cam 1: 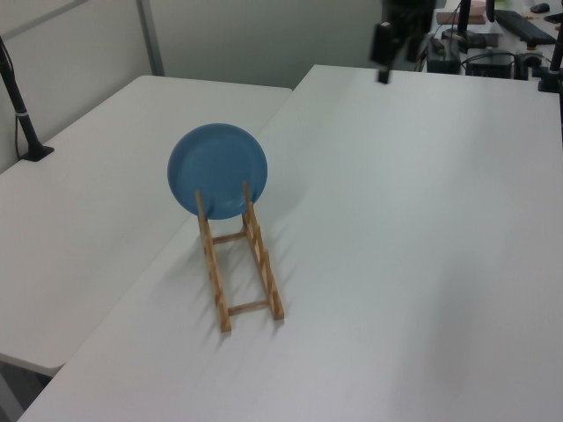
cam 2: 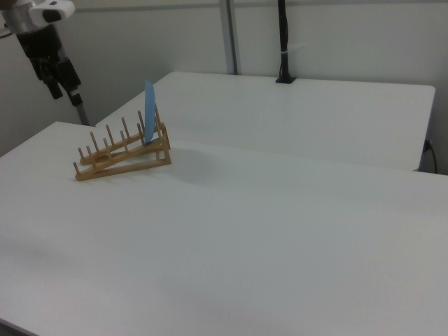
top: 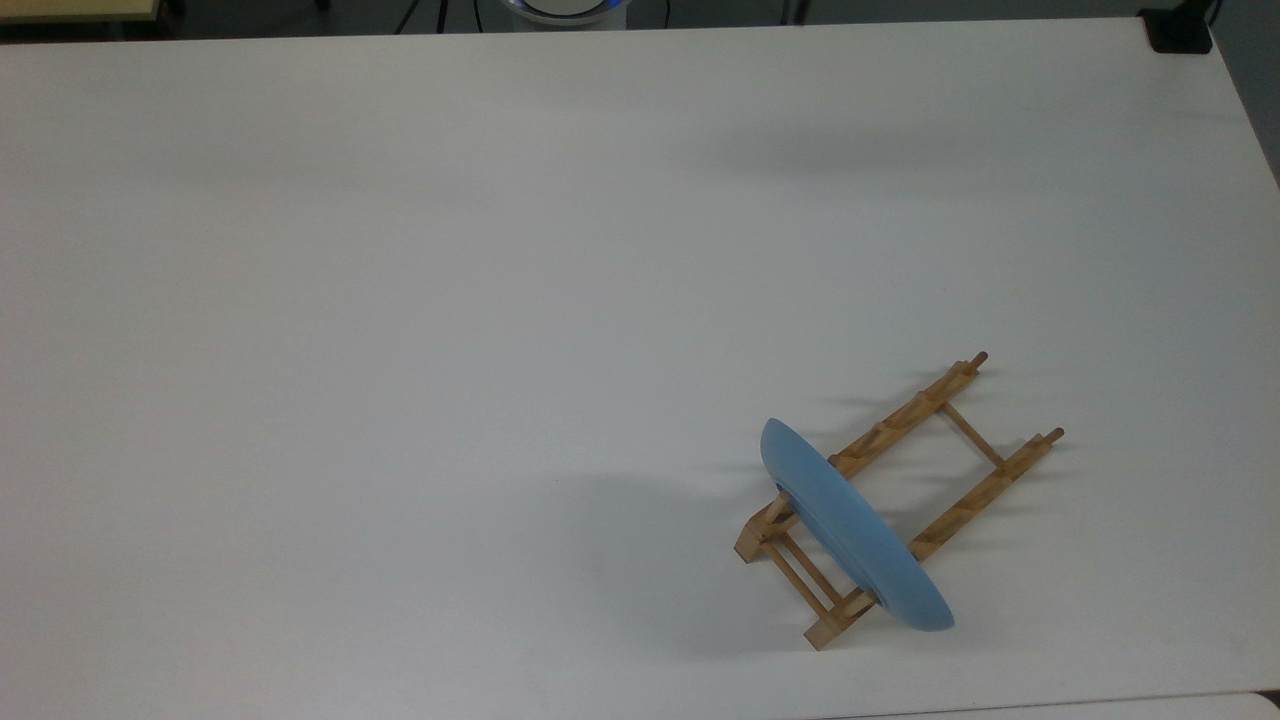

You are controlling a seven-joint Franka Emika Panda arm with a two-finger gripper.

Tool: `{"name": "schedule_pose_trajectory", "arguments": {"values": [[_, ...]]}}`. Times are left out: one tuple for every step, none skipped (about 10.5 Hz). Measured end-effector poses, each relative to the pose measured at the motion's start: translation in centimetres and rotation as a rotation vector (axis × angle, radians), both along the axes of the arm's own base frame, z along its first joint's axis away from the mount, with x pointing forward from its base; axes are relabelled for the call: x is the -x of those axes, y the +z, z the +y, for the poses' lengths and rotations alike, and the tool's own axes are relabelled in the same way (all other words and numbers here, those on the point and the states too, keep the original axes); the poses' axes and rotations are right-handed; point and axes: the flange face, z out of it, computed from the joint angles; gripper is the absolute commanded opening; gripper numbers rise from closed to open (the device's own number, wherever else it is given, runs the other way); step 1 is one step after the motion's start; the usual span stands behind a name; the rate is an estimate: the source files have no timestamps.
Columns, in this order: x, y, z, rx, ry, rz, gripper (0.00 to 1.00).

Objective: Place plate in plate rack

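On the white table (top: 400, 300), toward the top view's lower right, sits the plate rack (top: 960, 480): light wood, two notched rails with upright pegs, thin dowels between. Plate (top: 850, 525) stands on edge in the rack, light blue, slotted at the raised end, crossing both rails. Left view: plate (cam 1: 217, 170) faces the camera at the rack's far end; rack (cam 1: 242, 268) runs toward the viewer, remaining pegs bare. Right view: plate (cam 2: 149, 110) seen edge-on, nearly upright, at the rack's (cam 2: 122, 155) taller right end.

Gripper (cam 1: 391, 42) hangs well apart from the rack, high above the table's far edge in the left view; in the right view gripper (cam 2: 59, 73) is up and left of the rack. Nothing held. Jaw spread: open, how far cannot tell.
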Motion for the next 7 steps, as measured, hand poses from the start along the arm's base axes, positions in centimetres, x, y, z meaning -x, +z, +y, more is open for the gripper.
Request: {"name": "schedule_pose_trajectory", "arguments": {"values": [[1.0,0.5,-2.0,-0.033,0.008,0.068,1.0],[1.5,0.5,-3.7,-0.054,0.017,0.107,1.0],[1.6,-0.2,-5.2,-0.063,0.06,0.134,1.0],[1.4,-1.2,-6.2,-0.065,0.118,0.158,1.0],[0.5,-2.1,-6.9,-0.071,0.168,0.132,1.0],[-0.8,-3.0,-7.7,-0.078,0.189,0.065,1.0],[-1.8,-3.7,-8.6,-0.082,0.201,0.015,1.0]]}}
